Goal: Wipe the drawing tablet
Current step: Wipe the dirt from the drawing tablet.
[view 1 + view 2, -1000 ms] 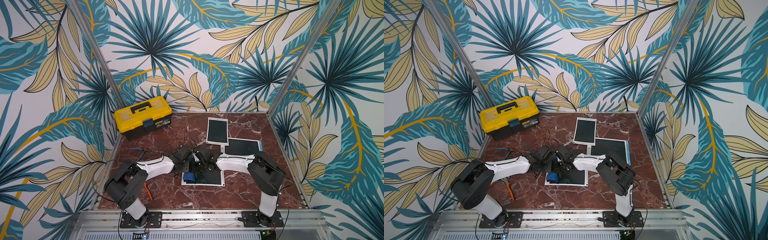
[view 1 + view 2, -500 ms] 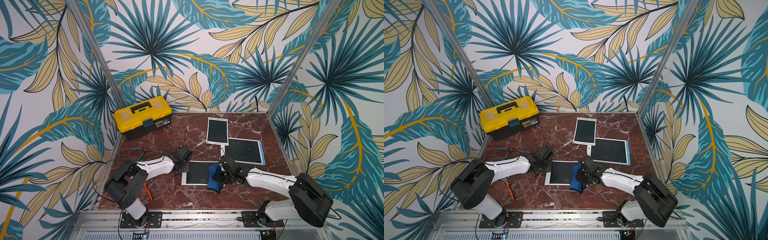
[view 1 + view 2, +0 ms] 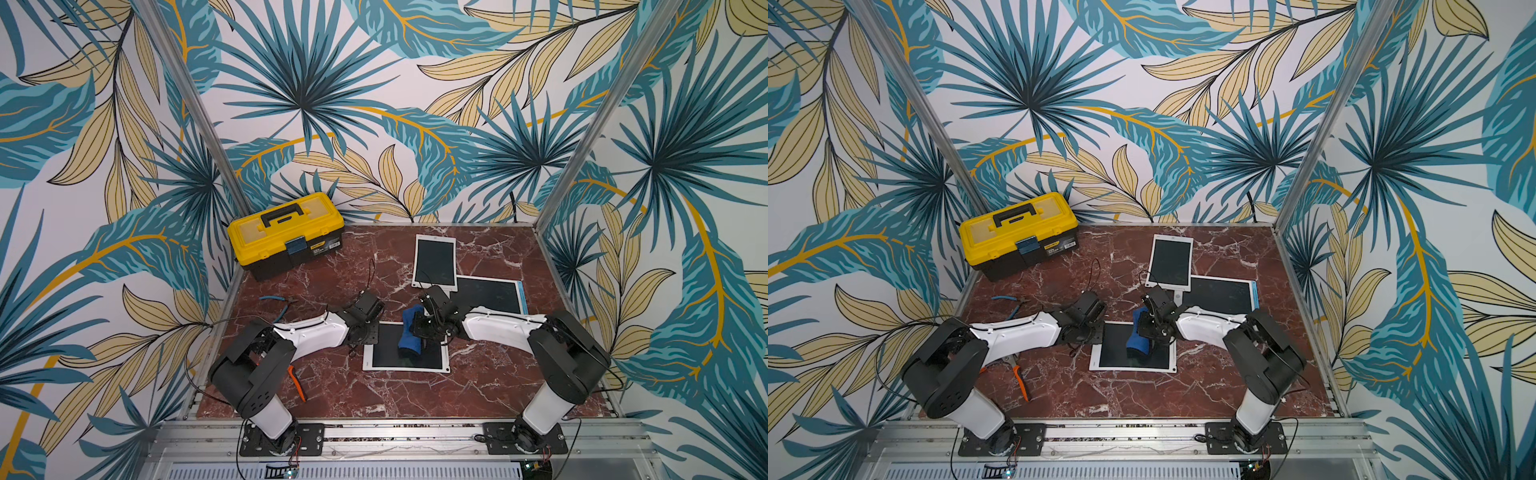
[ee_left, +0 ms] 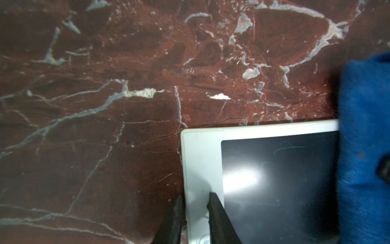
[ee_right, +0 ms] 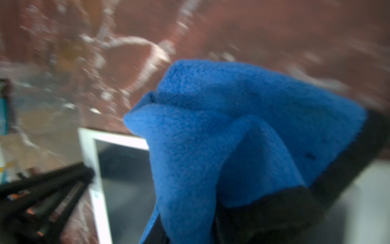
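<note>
The tablet [image 3: 382, 353] is pinned by the barely parted left tool [image 4: 194, 199] so cloth [image 3: 409, 334] clenched in the right tool [image 3: 423, 329] can be wiped across.

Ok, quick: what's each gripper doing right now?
Left gripper: narrowly open, tips straddling the drawing tablet's edge, gripping nothing.
Right gripper: closed on the blue cloth.
</note>
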You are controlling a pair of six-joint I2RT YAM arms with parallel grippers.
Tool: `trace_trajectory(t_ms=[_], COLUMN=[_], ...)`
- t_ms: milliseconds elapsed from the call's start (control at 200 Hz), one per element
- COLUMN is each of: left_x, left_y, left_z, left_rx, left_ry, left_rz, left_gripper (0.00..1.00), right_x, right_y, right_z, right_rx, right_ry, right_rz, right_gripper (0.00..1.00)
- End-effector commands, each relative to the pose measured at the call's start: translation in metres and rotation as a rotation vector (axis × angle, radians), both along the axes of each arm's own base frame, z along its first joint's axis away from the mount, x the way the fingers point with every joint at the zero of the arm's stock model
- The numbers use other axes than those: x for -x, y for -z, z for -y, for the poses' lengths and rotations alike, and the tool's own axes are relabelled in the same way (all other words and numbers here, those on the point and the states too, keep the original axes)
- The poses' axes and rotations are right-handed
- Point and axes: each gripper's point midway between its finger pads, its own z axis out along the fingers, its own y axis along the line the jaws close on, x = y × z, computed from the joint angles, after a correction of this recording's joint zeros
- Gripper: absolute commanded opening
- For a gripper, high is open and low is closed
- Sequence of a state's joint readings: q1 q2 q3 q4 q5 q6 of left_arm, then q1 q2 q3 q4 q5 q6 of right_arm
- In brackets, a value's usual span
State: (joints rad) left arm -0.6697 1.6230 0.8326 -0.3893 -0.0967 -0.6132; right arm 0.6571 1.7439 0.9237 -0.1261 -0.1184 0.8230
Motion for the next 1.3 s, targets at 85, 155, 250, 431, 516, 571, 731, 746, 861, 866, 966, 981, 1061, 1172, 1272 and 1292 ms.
trace_trajectory(t_ms=[85,155,250,431,516,571,731,746,861,866,966,981,1061,1172,1272,1292], left_x=[0.048,0.047,0.047,0.048,0.049,0.048,0.046,0.047,0.047,0.047,0.048,0.049,0.049,0.048,0.047,0.046], left_y=[0.043,0.043,0.045,0.043,0.044,0.044,0.046,0.046,0.046,0.046,0.046,0.046,0.046,0.047,0.045,0.045], left_z=[-0.028,-0.027,-0.027,-0.028,-0.028,-0.028,-0.026,-0.026,-0.027,-0.027,-0.028,-0.028,-0.028,-0.027,-0.026,-0.026], left_rx=[-0.12,-0.121,-0.125,-0.123,-0.125,-0.126,-0.129,-0.129,-0.129,-0.129,-0.131,-0.131,-0.131,-0.132,-0.129,-0.129], left_ry=[0.027,0.03,0.032,0.034,0.034,0.034,0.036,0.037,0.036,0.036,0.037,0.039,0.041,0.041,0.043,0.042], left_rz=[-0.194,-0.194,-0.197,-0.194,-0.196,-0.197,-0.201,-0.201,-0.201,-0.201,-0.202,-0.202,-0.202,-0.202,-0.198,-0.198], left_gripper=[0.25,0.25,0.24,0.25,0.25,0.25,0.25,0.25,0.25,0.25,0.24,0.25,0.25,0.25,0.24,0.25], right_x=[0.048,0.065,0.089,0.119,0.128,0.133,0.146,0.146,0.146,0.146,0.14,0.138,0.134,0.135,0.141,0.143], right_y=[0.052,0.051,0.055,0.062,0.063,0.063,0.065,0.066,0.073,0.074,0.08,0.081,0.085,0.083,0.071,0.069], right_z=[-0.027,-0.05,-0.075,-0.077,-0.065,-0.059,-0.053,-0.052,-0.04,-0.04,-0.02,-0.016,0.01,0.049,0.072,0.078], right_rx=[0.047,0.03,0.014,0.002,0.011,0.017,-0.015,-0.019,-0.01,-0.009,-0.064,-0.079,-0.133,-0.109,-0.017,0.002], right_ry=[-0.091,-0.156,-0.227,-0.244,-0.232,-0.225,-0.201,-0.196,-0.146,-0.145,-0.048,-0.027,0.071,0.153,0.163,0.17], right_rz=[-0.162,-0.168,-0.19,-0.218,-0.225,-0.226,-0.238,-0.24,-0.241,-0.241,-0.269,-0.271,-0.285,-0.279,-0.259,-0.255], right_gripper=[0.27,0.27,0.27,0.27,0.27,0.27,0.27,0.27,0.27,0.27,0.27,0.27,0.28,0.27,0.27,0.28])
